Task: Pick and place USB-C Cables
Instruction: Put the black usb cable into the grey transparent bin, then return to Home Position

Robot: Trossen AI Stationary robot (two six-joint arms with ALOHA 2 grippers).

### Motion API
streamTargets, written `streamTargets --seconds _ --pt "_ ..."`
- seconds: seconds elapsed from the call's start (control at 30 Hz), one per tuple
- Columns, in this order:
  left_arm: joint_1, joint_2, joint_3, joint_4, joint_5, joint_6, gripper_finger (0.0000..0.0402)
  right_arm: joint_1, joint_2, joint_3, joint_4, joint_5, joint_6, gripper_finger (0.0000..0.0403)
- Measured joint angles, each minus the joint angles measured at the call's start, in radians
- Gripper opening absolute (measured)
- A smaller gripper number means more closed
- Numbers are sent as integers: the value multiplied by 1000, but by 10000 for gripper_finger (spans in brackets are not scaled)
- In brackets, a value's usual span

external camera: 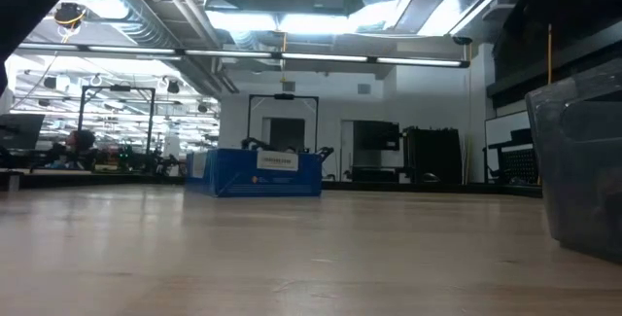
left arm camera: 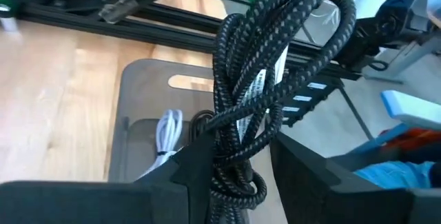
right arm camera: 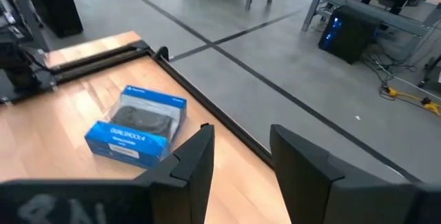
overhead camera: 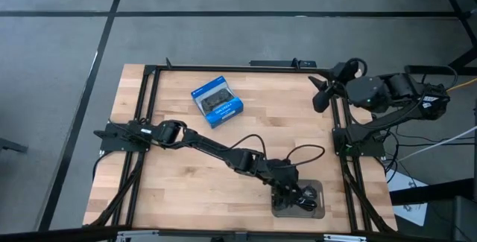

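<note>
Nearest the front edge of the tabletop (overhead camera: 186, 175): left gripper (overhead camera: 292, 191) above a grey tray (overhead camera: 317, 206), fingers (left arm camera: 196, 165) pinching a black braided cable bundle (left arm camera: 265, 79). Below it in the tray, a short white cable (left arm camera: 167, 133) and more dark cable. Possible trouble from here: loose loops hanging outside the fingers, likely to snag on the tray wall or the black frame rail beside it, or to slip free and drag the white cable. Left arm stretched long and diagonal across the tabletop, wrist bent down over the tray. Farther back, a blue box (overhead camera: 217, 101). At the far right corner, right gripper (overhead camera: 322, 93) parked, raised, fingers (right arm camera: 193, 158) spread, holding nothing.
</note>
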Motion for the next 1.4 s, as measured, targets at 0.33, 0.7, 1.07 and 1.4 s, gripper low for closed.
streamTargets --seconds 0.33,0.7,1.07,1.4 --pt "-3 -1 0 -60 79 -129 136 0 0 0 -69 -1 8 145" --pt "17 -3 0 -60 59 -128 137 0 0 0 -79 -2 10 145" --pt "99 -33 2 -80 592 -364 138 0 0 -1 -78 -2 13 145" --pt "111 -43 2 -206 659 -372 138 0 5 -1 -72 -223 34 145"
